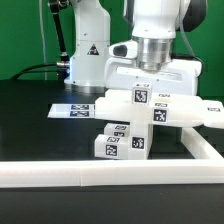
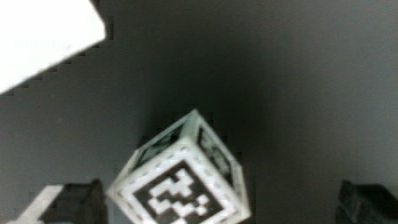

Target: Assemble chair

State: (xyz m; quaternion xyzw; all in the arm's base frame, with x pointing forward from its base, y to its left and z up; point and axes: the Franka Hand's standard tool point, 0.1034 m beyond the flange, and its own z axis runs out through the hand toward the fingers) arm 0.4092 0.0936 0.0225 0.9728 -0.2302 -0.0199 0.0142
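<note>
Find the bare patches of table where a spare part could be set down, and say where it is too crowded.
Free: the black table on the exterior view's left, between the marker board and the border rail. Crowded: the middle, where the gripper sits among the tagged chair parts.

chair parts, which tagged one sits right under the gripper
The separate block behind the stack, directly beneath the gripper; the bar stretches toward the exterior view's right, and the base blocks sit low.

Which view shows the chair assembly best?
Exterior view: the chair shows whole, stacked tagged blocks with a bar reaching toward that view's right, in front of the gripper. Wrist view shows only one tagged piece, blurred.
</note>
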